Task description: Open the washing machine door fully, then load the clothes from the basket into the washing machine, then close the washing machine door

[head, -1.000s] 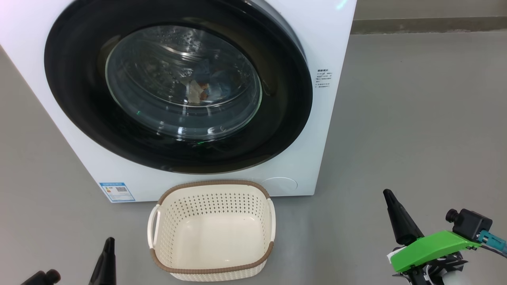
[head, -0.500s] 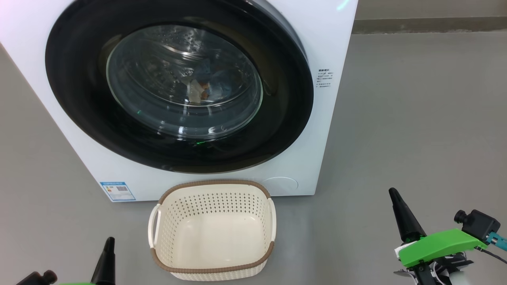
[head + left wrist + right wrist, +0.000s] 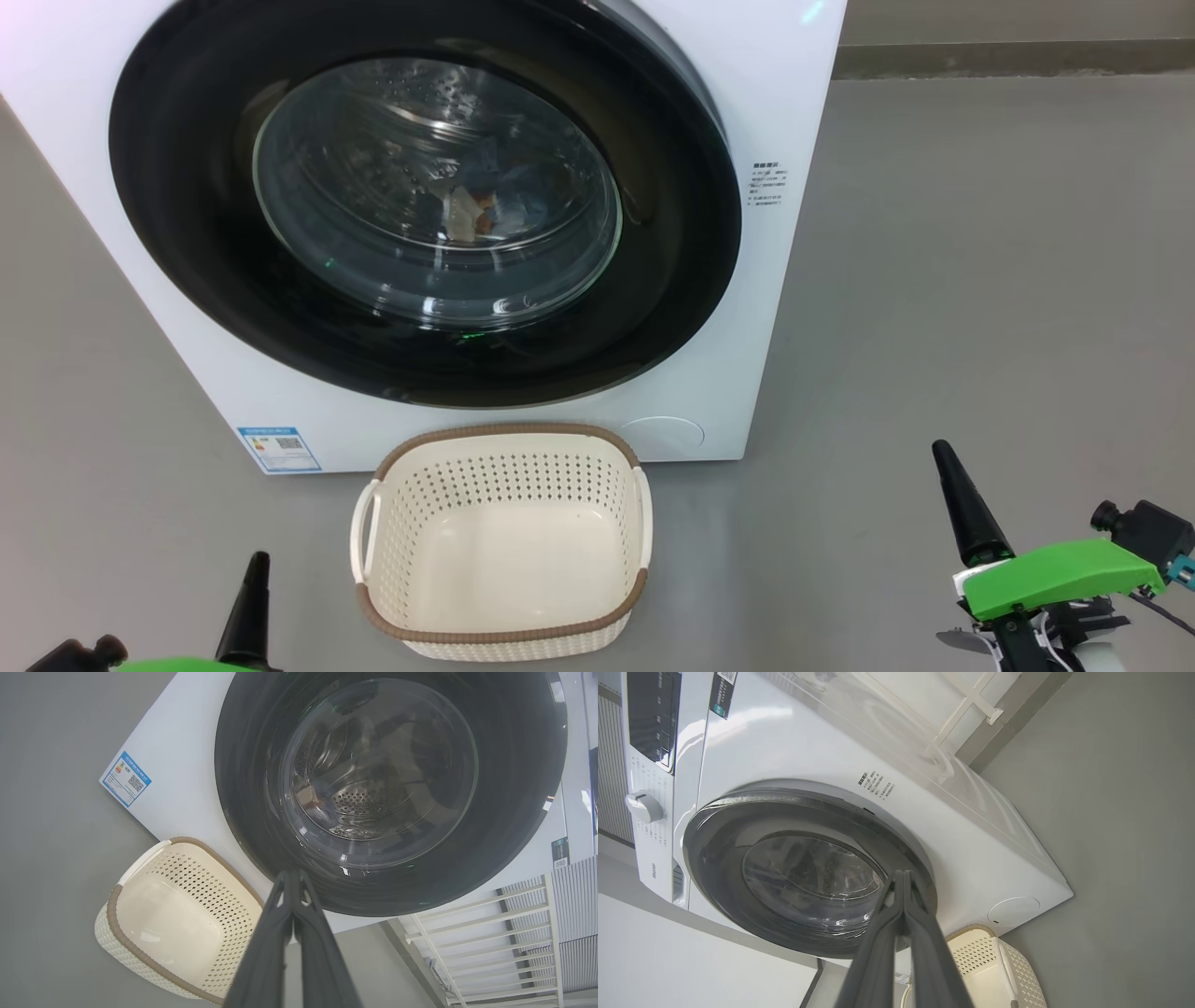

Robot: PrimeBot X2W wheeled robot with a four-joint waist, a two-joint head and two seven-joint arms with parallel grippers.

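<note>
Sitting low at the near edge of the head view, tips aimed at 12 o'clock: left gripper at 7 o'clock, right gripper at 4 o'clock. Each pair of long dark fingers pressed together, clamped on nothing. Probably parked there to leave the machine front unobstructed, with nothing left to carry.

Between them, at 6 o'clock: small cream-white perforated plastic basket with brown woven-look rim, empty. Set on the grey floor just before the machine, likely so that garments need only a short lift.

Just beyond, toward 10 o'clock from the basket: small blue label sticker on the cabinet's lower corner.

Farther up, at 12 o'clock: large round door with glossy black ring and bulging clear glass window. Appears to lie flush against the big white box-shaped front-loading washing machine, so judged shut.

Behind the glass, inside the perforated steel drum: light blue fabric clothes with orange-brown print, bunched low. Well apart from both grippers, toward 1 o'clock from the left one and 10 o'clock from the right, with the door in between. Looks like every step done.
</note>
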